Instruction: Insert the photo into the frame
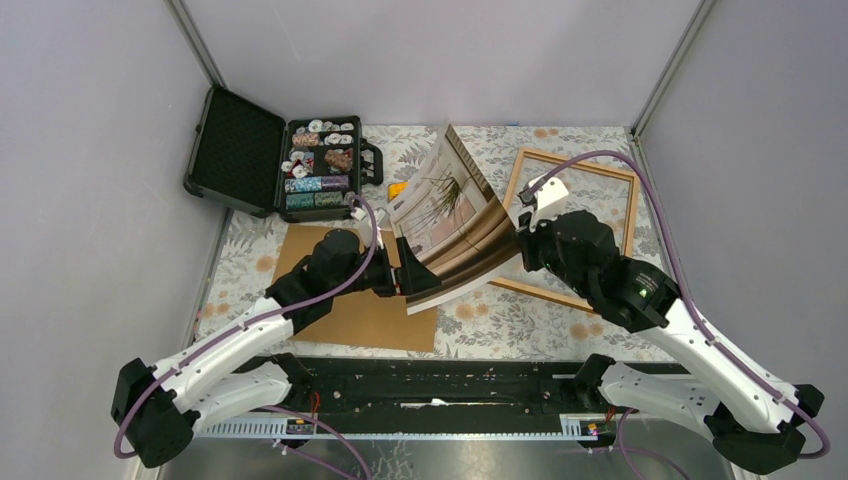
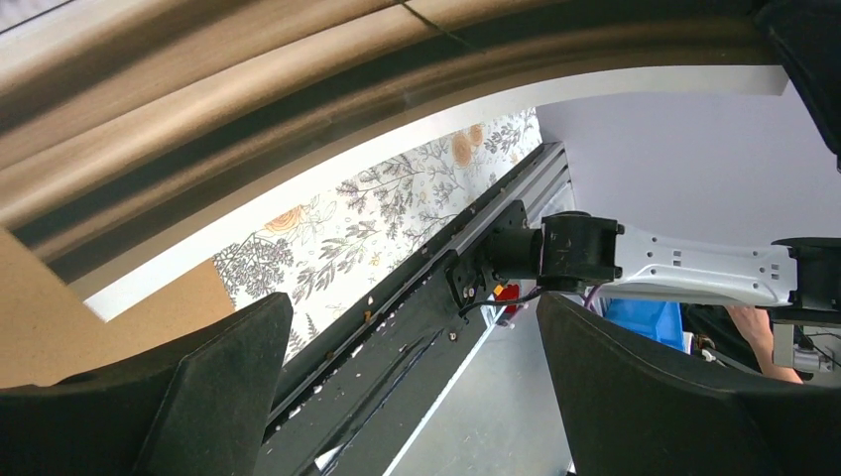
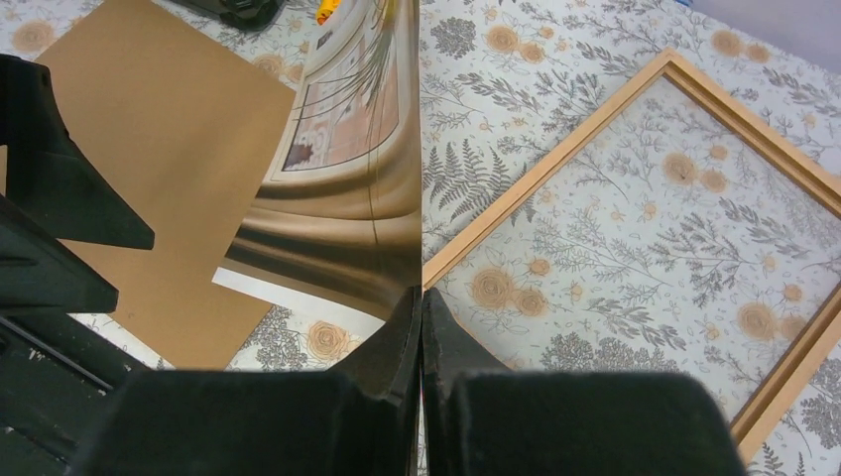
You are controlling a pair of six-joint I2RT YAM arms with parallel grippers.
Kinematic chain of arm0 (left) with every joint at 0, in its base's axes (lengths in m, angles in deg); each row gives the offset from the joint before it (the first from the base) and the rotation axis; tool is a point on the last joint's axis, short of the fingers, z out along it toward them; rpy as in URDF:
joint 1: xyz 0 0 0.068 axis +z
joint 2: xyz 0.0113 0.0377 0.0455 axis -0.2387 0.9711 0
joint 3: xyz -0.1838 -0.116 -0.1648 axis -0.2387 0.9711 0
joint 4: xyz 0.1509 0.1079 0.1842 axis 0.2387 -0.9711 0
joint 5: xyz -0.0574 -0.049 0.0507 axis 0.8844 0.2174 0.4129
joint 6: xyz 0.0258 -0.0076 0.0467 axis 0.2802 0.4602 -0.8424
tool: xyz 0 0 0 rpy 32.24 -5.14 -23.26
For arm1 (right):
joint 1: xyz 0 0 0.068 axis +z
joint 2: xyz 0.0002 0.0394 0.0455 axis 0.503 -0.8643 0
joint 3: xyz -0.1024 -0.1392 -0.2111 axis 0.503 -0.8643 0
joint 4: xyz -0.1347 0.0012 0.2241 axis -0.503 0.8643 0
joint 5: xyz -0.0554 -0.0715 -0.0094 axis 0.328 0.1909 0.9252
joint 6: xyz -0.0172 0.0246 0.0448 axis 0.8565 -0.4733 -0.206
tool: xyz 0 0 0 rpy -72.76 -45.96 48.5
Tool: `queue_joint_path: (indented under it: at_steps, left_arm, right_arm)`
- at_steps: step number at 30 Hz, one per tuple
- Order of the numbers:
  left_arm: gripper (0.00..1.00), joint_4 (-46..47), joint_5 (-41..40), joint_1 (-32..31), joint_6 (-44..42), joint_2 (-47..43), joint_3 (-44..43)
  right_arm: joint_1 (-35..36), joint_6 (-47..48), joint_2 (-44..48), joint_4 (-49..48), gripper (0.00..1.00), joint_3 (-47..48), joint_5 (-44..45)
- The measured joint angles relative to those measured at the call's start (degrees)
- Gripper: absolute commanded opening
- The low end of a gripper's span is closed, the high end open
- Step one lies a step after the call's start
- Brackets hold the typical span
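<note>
The photo — a large white-bordered paper print of a wispy potted plant — hangs tilted beside the thin light-brown wooden frame.
It looks light and floppy, and it is bowing: the right gripper is clamped on one edge, the left gripper gapes near the opposite corner — a second hold belongs there.

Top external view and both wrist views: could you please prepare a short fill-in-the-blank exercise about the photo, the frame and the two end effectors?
1. The end effector that pinches the photo by its edge belongs to the ___ arm.
2. The left end effector has its jaws ___.
3. The frame is ___: only tablecloth shows inside it.
4. The brown backing board lies beneath the ___ arm.

Missing words: right; open; empty; left.
</note>
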Motion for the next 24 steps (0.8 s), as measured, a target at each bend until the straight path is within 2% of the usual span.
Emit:
queue_joint_path:
  at_steps: [10,24]
  left_arm:
    - [0.99,-8.5,-1.51,0.0,0.42,-1.4,-4.2]
    - [0.99,-16.06,-6.19,1.14,-0.59,-4.24,-11.5]
  right_arm:
    - [-0.04,5.2,1.01,-1.79,0.0,-0.28,-1.95]
    - [-0.07,18.82,0.72,-2.93,0.0,2.27,-0.98]
